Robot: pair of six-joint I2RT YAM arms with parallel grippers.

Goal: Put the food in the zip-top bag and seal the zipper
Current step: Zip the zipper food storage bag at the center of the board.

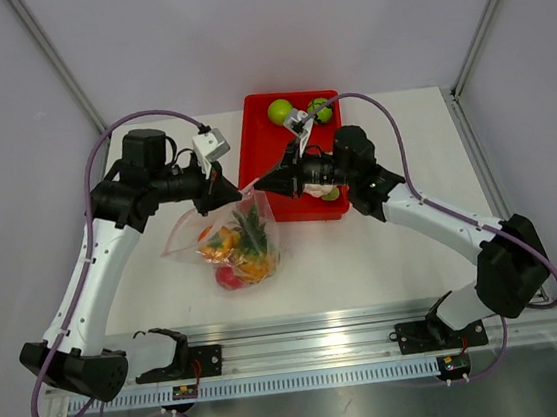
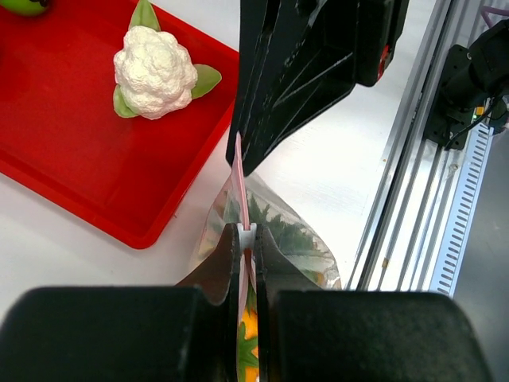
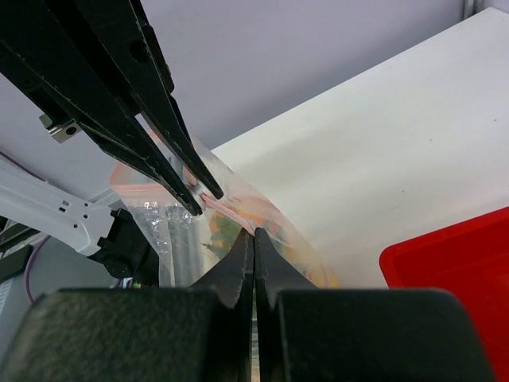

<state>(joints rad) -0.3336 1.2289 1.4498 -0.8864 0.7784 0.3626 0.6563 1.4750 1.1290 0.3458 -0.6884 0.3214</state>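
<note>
The clear zip-top bag (image 1: 234,242) holds an orange pineapple with green leaves (image 1: 251,234) and red and orange fruits. Its mouth is raised between both grippers. My left gripper (image 1: 238,196) is shut on the pink-red zipper (image 2: 241,179), with a small white slider (image 2: 247,234) between its tips (image 2: 247,240). My right gripper (image 1: 259,186) is shut on the same zipper (image 3: 227,208), tip to tip with the left one (image 3: 254,235). A white cauliflower (image 2: 155,72) and green round fruits (image 1: 280,112) lie in the red tray (image 1: 261,140).
The red tray (image 2: 71,167) sits at the back centre, right behind the grippers. The green fruits lie at its far edge. An aluminium rail (image 1: 314,345) runs along the near table edge. Grey walls enclose the left, right and back.
</note>
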